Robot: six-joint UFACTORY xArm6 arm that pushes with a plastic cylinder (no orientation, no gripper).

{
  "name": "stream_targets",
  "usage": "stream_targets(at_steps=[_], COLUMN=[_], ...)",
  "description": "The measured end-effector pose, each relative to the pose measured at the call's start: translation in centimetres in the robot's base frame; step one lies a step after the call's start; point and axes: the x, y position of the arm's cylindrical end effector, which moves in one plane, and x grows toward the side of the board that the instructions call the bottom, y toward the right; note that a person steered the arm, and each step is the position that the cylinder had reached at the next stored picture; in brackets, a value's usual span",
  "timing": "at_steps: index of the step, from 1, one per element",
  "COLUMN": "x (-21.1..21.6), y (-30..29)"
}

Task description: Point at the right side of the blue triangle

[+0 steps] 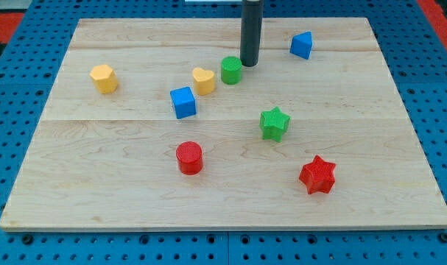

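The blue triangle (301,45) lies near the view's top right on the wooden board (120,177). My tip (249,64) rests on the board well to the left of the blue triangle, with a clear gap between them. The tip sits just to the right of the green cylinder (231,70), close to it or touching it; I cannot tell which.
A yellow heart (203,80) lies left of the green cylinder. A blue cube (183,102) is below it. A yellow hexagon (104,78) is at the left. A green star (275,123), a red cylinder (189,157) and a red star (317,174) lie lower down.
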Motion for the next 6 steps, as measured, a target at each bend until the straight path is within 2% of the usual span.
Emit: stream_targets(at_steps=[1, 2, 3, 4, 5, 6], x=[0.1, 0.2, 0.1, -0.4, -5.7, -5.9], y=[-2.5, -0.1, 10.1, 17.8, 20.6, 17.6])
